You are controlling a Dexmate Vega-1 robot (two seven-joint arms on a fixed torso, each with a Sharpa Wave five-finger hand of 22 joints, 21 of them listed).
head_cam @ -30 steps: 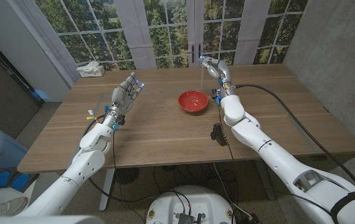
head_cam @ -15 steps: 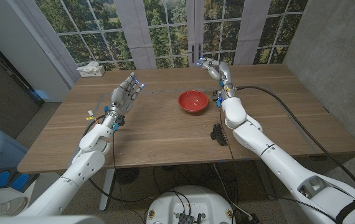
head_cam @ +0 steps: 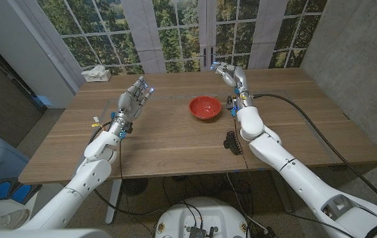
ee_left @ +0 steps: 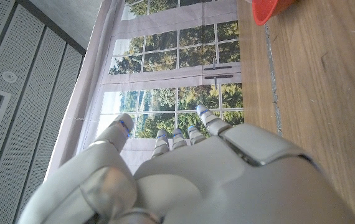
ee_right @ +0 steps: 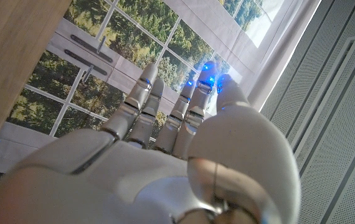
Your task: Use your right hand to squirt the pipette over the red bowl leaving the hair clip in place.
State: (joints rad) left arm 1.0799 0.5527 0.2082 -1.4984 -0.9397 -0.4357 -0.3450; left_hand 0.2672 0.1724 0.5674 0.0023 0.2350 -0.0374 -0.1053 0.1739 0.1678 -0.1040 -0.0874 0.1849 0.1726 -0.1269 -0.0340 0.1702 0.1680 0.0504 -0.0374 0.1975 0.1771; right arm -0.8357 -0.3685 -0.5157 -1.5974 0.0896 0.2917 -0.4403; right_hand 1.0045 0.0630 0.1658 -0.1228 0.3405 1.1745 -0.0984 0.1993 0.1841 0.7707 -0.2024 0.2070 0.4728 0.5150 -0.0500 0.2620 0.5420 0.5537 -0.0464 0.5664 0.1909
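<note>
Bowl (head_cam: 204, 107) mid-table, hair clip (head_cam: 232, 141) nearer front (right).

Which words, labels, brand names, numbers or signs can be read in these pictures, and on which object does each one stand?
There is no readable text in these pictures.
The round red bowl, the wooden table and the black hair clip carry no visible print.
The white tissue box at the table's far corner is too small to show any label.
The robot's left hand and right hand show only blue lights at the fingertips, no writing.
</note>
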